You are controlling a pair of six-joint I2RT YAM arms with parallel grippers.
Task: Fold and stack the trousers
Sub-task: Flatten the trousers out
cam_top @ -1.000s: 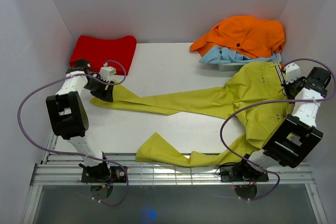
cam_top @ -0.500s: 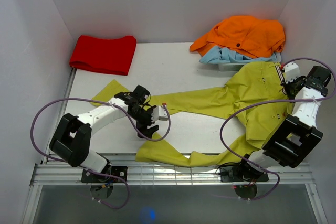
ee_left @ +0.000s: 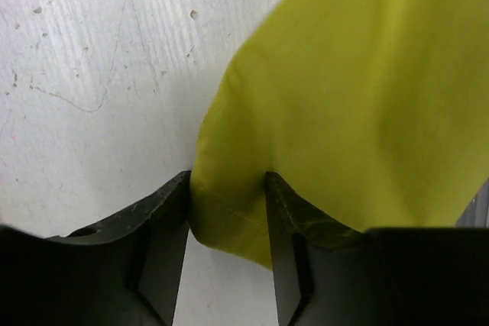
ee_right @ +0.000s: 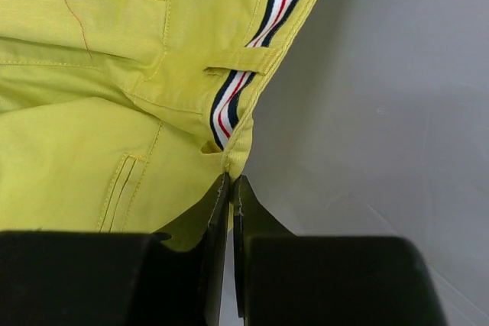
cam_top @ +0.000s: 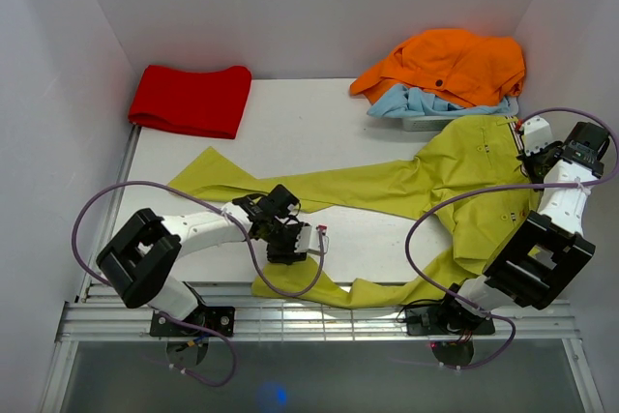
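The yellow-green trousers (cam_top: 387,186) lie spread on the white table, waist at the right and both legs running left. My left gripper (cam_top: 295,244) sits low at the cuff end of the near leg. In the left wrist view its jaws (ee_left: 228,188) stand open, straddling the hem corner of the trousers (ee_left: 359,97), with cloth filling the gap. My right gripper (cam_top: 527,142) is at the waist by the right wall. In the right wrist view it (ee_right: 231,181) is shut on the waistband edge of the trousers (ee_right: 99,112), just below the striped lining (ee_right: 237,97).
A folded red cloth (cam_top: 191,99) lies at the back left. An orange garment (cam_top: 450,63) is heaped on a light blue one (cam_top: 416,102) at the back right. White walls close in three sides, and a metal rail (cam_top: 319,316) runs along the front edge.
My left gripper let go of the far leg's cuff at the left and swung right and forward to the near leg's cuff. The far leg now lies flat. The right arm stayed put.
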